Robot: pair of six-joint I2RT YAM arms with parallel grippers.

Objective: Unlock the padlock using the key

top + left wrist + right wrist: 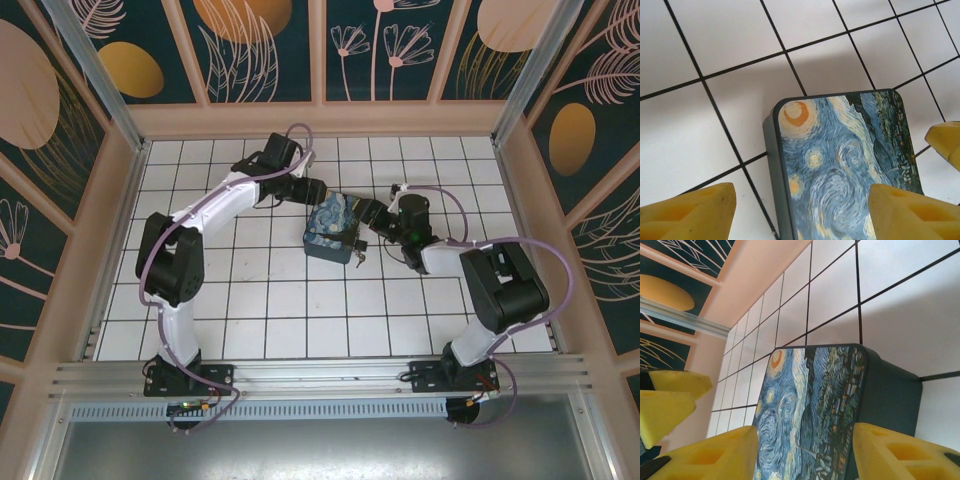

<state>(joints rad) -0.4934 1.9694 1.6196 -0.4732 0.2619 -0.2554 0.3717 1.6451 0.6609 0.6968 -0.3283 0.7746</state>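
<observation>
Left claw [800,212] is open, its two yellow fingertips [690,210] spread wide over the far end of the one blue swirly-painted tin box [840,165]; can't tell if they touch it. Right claw [805,455] is open too, its yellow fingertips [900,452] spread across the same box from the opposite side. Count: two claws, one box, one padlock.

The tiny dark brownish-black padlock [357,255] sits at the box's near-right corner, on the side toward the right arm, down against the white grid-tiled bench [250,300]. It's too small to tell its long axis or which way it points.

The box's long axis runs slanted across the tile lines, from far-right to near-left in the top view. Its lid is closed, contents hidden. The box lies flat mid-bench, between the two claws.
</observation>
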